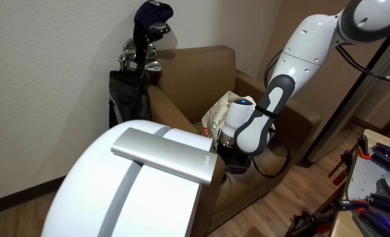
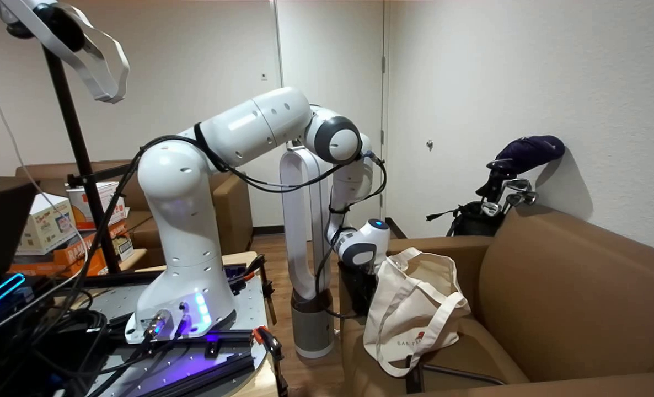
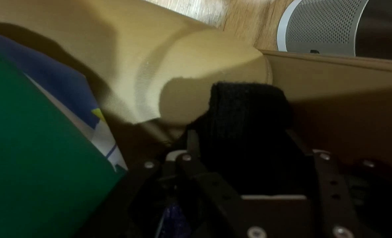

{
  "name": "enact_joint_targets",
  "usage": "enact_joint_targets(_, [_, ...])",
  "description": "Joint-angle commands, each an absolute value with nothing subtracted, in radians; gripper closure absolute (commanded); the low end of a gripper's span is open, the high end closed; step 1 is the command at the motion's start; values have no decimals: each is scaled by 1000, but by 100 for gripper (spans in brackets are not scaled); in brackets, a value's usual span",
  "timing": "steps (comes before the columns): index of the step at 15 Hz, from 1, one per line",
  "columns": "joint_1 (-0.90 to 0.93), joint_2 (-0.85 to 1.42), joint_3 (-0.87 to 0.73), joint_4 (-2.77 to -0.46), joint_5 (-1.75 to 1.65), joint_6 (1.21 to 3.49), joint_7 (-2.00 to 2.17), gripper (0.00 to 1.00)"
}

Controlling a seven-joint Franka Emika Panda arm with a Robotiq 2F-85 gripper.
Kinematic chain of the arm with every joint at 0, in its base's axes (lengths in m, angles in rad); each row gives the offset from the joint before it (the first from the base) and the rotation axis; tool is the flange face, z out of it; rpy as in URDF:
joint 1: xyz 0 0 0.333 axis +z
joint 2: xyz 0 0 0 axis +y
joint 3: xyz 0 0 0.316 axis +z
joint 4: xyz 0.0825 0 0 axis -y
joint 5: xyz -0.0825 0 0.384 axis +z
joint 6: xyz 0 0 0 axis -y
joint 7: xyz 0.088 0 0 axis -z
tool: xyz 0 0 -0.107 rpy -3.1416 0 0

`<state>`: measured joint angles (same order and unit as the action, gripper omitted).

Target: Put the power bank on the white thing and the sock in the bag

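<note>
The silver-grey power bank [image 1: 165, 154] lies flat on top of the white thing [image 1: 93, 187], across its grey band. A tall white fan [image 2: 292, 231] appears to be that same thing. The cream bag [image 2: 409, 314] stands on the armchair seat, its top open; it also shows in an exterior view [image 1: 216, 115], and its green side in the wrist view [image 3: 44, 138]. My gripper [image 3: 241, 134] is low beside the bag, fingers apart, pointing down. The black sock [image 3: 245, 105] lies between the fingers; contact is too dark to tell. The gripper is dark in both exterior views [image 2: 358, 289].
The brown armchair [image 1: 198, 79] surrounds the gripper, with an arm [image 3: 341, 79] close on one side. A golf bag [image 1: 129, 95] with clubs stands behind it. A dark stick [image 2: 462, 374] lies on the seat. Cables hang from the arm. The robot's table [image 2: 250, 325] holds clamps.
</note>
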<state>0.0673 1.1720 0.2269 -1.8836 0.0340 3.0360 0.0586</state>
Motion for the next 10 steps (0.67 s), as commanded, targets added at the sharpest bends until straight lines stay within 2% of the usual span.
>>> enact_joint_targets(1, [46,1206,248,-1856,37,3049,24,67])
enact_joint_targets(5, [54,1197,244,-1854,40,3038,31,90])
enact_joint_targets(9, [62,1139,253,-1895,49,3009,47,97])
enact_joint_targets(10, [50,1123,269,-1909,49,3001,40,94])
